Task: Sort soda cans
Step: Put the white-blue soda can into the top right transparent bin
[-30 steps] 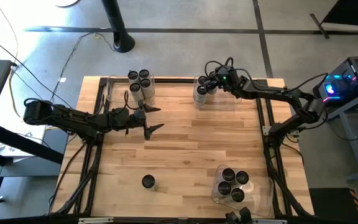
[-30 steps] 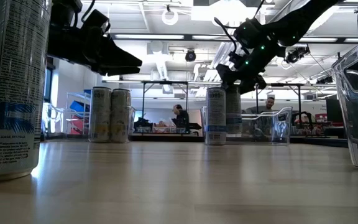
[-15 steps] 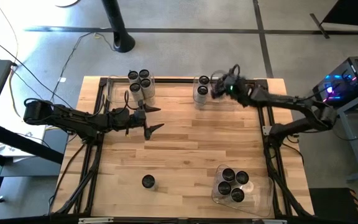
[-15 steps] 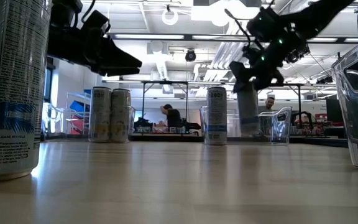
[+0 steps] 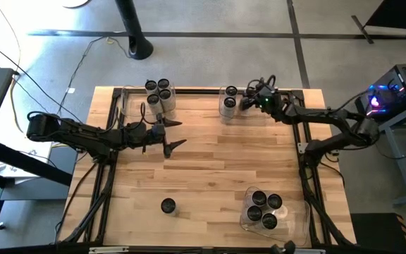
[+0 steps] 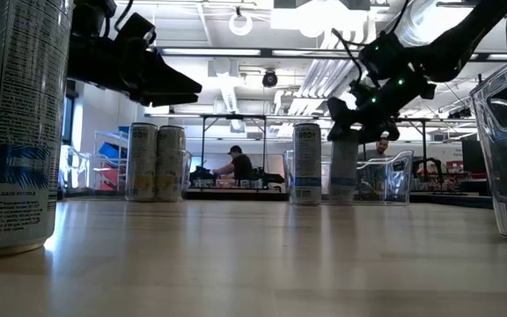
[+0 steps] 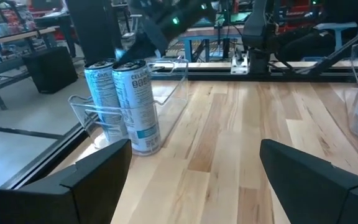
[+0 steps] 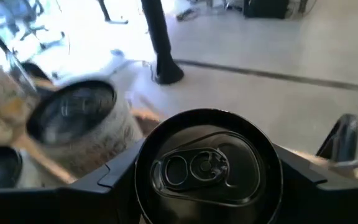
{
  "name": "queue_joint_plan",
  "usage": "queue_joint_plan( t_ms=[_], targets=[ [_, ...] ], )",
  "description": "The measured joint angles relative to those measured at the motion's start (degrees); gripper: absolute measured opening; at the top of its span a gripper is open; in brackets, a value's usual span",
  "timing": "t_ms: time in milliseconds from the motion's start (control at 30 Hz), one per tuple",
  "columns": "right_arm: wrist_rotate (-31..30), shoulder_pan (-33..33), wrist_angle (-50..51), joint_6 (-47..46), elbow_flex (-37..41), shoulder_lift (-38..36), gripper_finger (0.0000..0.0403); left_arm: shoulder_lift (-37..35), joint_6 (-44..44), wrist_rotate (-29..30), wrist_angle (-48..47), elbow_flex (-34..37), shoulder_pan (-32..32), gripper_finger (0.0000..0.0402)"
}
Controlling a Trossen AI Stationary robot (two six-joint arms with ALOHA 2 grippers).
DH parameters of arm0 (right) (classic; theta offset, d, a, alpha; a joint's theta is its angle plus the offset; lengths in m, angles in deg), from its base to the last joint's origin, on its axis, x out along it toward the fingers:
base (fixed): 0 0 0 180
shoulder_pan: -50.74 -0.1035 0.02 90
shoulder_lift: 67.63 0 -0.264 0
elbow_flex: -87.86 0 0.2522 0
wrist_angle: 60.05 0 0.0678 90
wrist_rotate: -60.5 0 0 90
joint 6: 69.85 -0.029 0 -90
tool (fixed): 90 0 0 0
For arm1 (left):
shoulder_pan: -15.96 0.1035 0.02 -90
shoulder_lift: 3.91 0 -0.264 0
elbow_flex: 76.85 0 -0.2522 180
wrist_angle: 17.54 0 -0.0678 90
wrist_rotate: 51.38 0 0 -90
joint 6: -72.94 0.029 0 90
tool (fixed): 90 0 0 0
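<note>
Surface: pale wooden plank surface [image 5: 210,169], dark-framed.
Room: grey concrete floor [image 5: 210,56]; seated person [image 6: 234,162] beyond.
Right pincer [image 5: 249,101]: grips a silver-rimmed pale soda can [image 8: 207,167] in the far clear bin [image 6: 393,176].
Left pincer [image 5: 176,134]: spread open, empty.

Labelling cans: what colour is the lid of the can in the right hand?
Dark, silvery-rimmed lid on the can; right wrist view.

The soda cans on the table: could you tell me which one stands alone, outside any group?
The lone soda can near the table's front left; the other cans stand clustered beside neighbours.
</note>
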Motion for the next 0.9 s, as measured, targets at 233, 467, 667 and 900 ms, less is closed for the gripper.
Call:
queue_joint_plan(
  t_ms=[233,467,667,900],
  targets=[
    [1.55,0.27,-0.64,2.78,-2.39,3.8,0.0238,0.0,-0.11,0.88,0.07,0.0,0.0,0.0351],
    [2.88,0.27,-0.36,3.14,-2.98,4.32,0.0252,0.0,-0.18,0.84,0.33,0.0,0.0,0.0351],
    [3.27,0.2,0.51,3.16,-2.98,3.31,0.0343,-0.43,-3.15,-3.88,-2.12,0.0,-0.54,0.0351],
    [2.78,0.04,2.47,4.87,-2.96,-5.95,0.0354,-6.82,-1.77,-3.62,-10.59,0.0,-2.92,0.0351]
  ],
)
